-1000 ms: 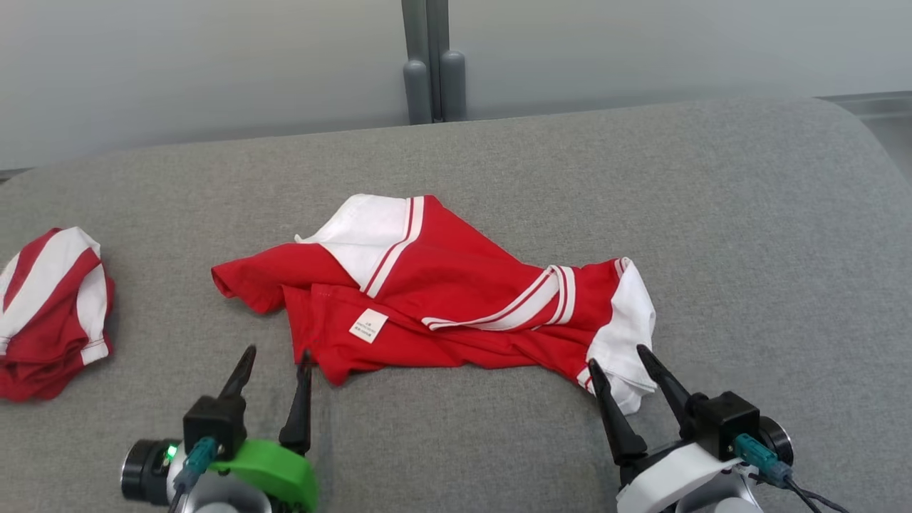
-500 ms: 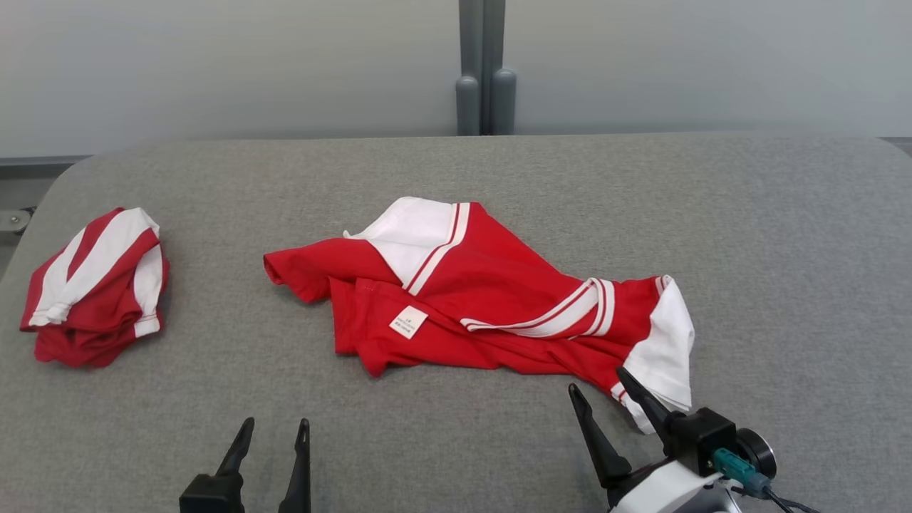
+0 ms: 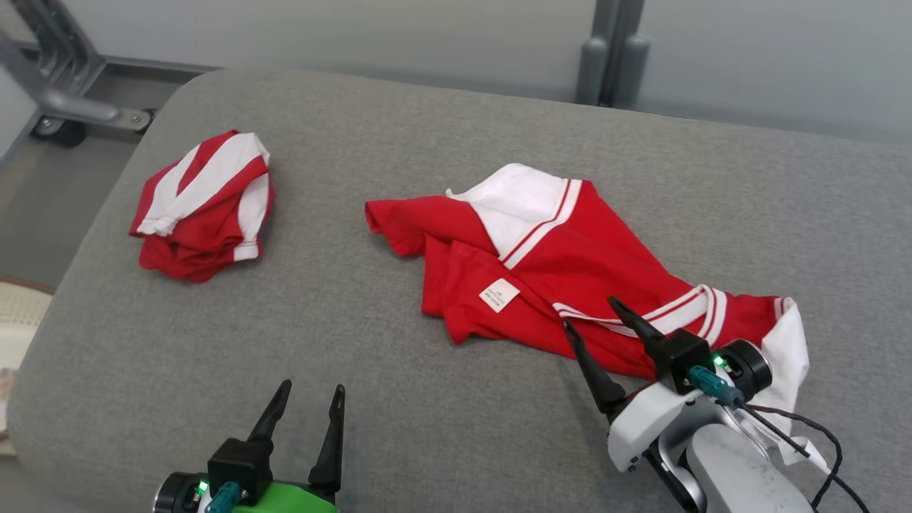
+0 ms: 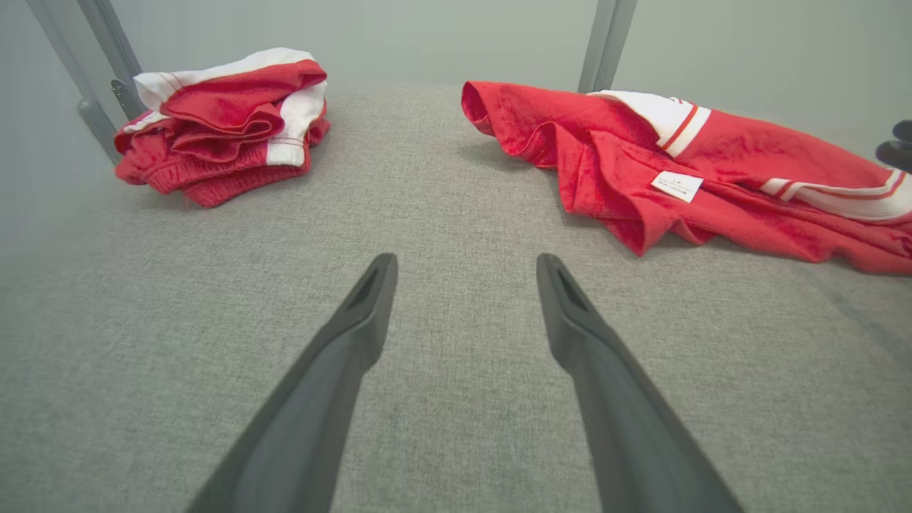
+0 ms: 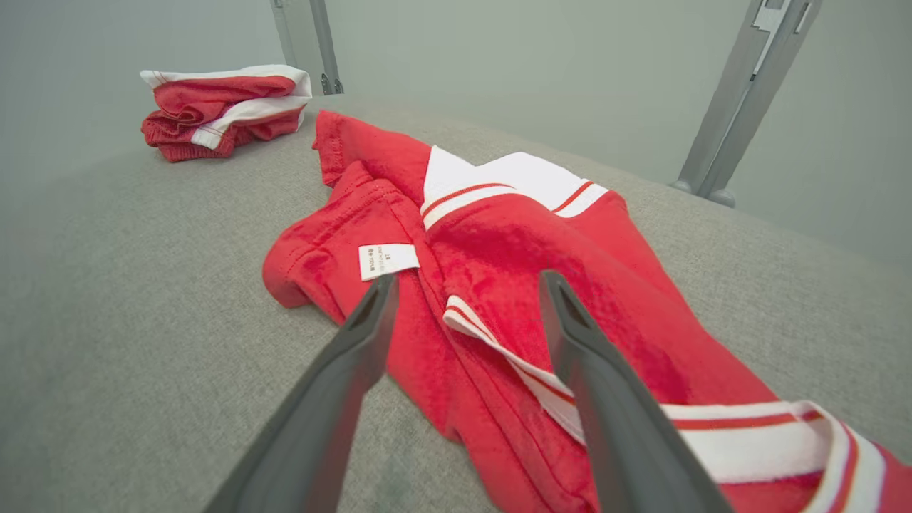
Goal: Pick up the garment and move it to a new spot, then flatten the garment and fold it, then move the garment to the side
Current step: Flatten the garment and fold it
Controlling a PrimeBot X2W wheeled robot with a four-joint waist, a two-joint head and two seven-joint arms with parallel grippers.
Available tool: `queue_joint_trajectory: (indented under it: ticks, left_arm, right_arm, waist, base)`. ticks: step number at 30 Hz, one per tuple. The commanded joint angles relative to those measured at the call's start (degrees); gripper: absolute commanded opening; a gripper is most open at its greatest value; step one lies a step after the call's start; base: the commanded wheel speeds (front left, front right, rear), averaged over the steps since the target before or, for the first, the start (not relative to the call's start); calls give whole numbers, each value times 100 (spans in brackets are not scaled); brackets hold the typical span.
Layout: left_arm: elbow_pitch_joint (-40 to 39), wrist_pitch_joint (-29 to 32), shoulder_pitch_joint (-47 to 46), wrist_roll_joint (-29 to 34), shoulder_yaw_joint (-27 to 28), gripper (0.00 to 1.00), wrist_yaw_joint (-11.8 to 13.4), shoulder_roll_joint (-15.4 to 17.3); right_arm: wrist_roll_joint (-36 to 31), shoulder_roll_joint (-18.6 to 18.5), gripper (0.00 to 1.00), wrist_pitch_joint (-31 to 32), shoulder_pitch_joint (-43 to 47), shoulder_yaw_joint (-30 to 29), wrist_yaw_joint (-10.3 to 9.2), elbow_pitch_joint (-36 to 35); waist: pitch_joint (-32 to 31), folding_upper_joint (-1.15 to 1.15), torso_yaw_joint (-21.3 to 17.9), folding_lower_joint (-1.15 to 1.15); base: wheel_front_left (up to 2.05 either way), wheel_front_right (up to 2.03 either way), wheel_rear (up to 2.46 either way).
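On grey padding (image 3: pixel 427 442), crumpled garment (image 3: pixel 570 256) was seen centre-frame; left gripper (image 3: pixel 312 387), right gripper (image 3: pixel 590 313) were spread, empty; one overlapped layer alone might be pinched.

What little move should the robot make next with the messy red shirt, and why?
Probably lower the right gripper onto the crumpled red shirt and pinch the cloth. Its jaws stand open right over the shirt's near edge, holding nothing, and the shirt must be lifted first. The left gripper is open over bare grey cushion.
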Motion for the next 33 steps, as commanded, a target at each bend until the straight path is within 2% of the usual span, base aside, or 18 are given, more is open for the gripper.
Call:
queue_joint_trajectory:
  ticks: [1,7,14,16,18,19,21,22,26,33]
  left_arm:
    - [1,-2,-78,-45,35,100,-18,-15]
    - [50,-3,-143,-85,-11,100,-56,-56]
    - [-31,-2,-276,-261,-162,100,-64,-57]
    - [-43,-2,-295,-273,-181,100,-65,-58]
    - [-47,-3,-340,-304,-186,100,-67,-58]
    - [-54,-2,-360,-308,-191,100,-67,-58]
    - [-71,-2,-372,-316,-193,100,-69,-59]
    - [-75,-2,-372,-322,-186,100,-69,-58]
    - [-119,-2,-377,-337,-206,100,-70,-58]
    - [-74,-2,-290,-382,-259,100,-72,-58]
  right_arm:
    - [-32,-62,100,-20,-127,11,-9,129]
    - [-134,-172,100,-20,-469,36,-9,659]
    - [-250,-123,100,-19,-706,-8,-9,953]
    - [-277,-126,96,-19,-725,-43,-9,963]
    - [-331,-107,67,-19,-762,-124,-9,998]
    - [-358,-95,42,-19,-777,-147,-9,1008]
    - [-408,-83,9,-19,-791,-204,-8,1033]
    - [-423,-76,0,-19,-789,-248,-9,1055]
    - [-439,-51,0,-20,-818,-436,-9,808]
    - [-333,-144,0,-20,-742,-348,-9,653]
  waist:
    - [386,0,523,0]
    - [596,0,721,0]
    - [778,0,667,0]
    - [797,0,650,0]
    - [837,0,614,0]
    - [848,0,602,0]
    - [867,0,576,0]
    - [870,0,564,0]
    - [861,0,536,0]
    - [814,0,525,0]
  base:
    - [0,0,0]
    - [0,0,0]
    - [0,0,0]
    - [0,0,0]
    - [0,0,0]
    - [0,0,0]
    - [0,0,0]
    - [0,0,0]
    - [0,0,0]
    - [0,0,0]
